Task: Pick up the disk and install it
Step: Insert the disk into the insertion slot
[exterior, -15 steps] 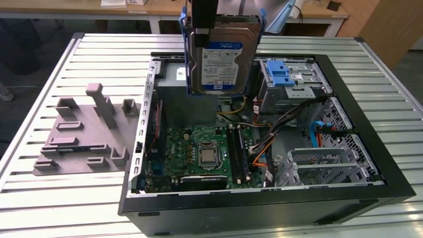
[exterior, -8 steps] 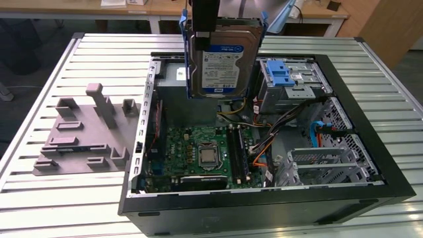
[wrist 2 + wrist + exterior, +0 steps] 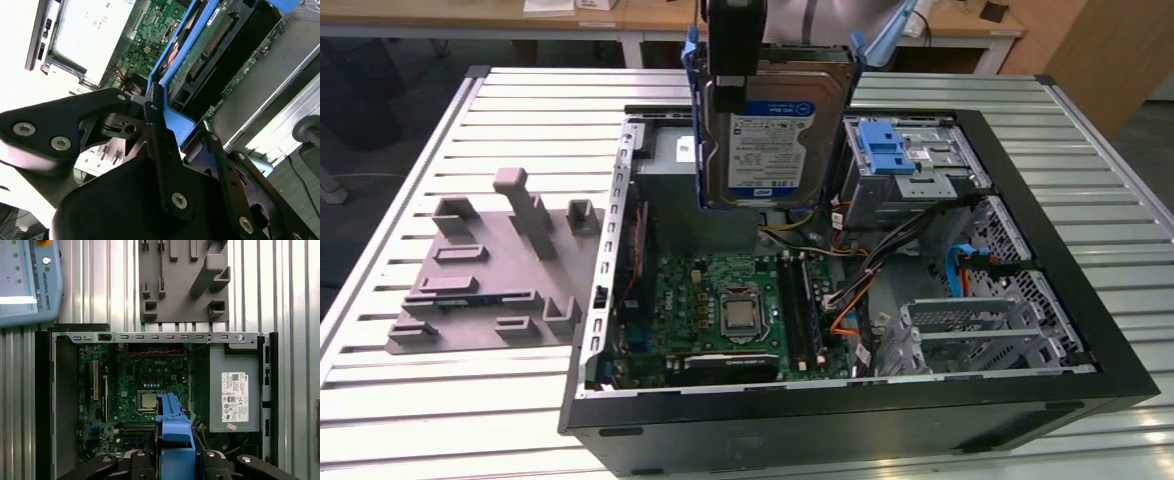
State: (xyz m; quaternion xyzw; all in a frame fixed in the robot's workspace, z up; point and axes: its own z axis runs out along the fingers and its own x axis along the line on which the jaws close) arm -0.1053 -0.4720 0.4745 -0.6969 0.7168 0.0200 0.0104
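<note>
**Item 1: gripper** [image 3: 731,95]. Black, seen at 12 o'clock in the exterior view. The jaws are clamped on the blue bracket of the disk, and the second wrist view shows the fingers [image 3: 159,145] pressed against the bracket's plastic.

**Item 2: disk** [image 3: 767,140]. Silver drive in a blue bracket, held upright and off the tabletop, with its blue-and-white label facing the exterior camera. It hangs over the 12 o'clock part of the computer case. Its circuit-board side shows in the second wrist view [image 3: 210,45] and its bracket in the first wrist view [image 3: 172,440].

**Item 3: computer case** [image 3: 854,400]. Black tower lying on its side with the side panel off. It contains:
- the green motherboard [image 3: 734,300] at the centre;
- a grey metal box with a white sticker [image 3: 235,390];
- a blue ribbed latch [image 3: 887,150] on the drive cage at 1 o'clock, just beside the disk.

**Item 4: grey fixture plate** [image 3: 487,270]. Has raised blocks and lies flat at 9 o'clock of the case, apart from it.

**Item 5: tabletop** [image 3: 400,400]. Slatted metal; it carries the case and the plate.
</note>
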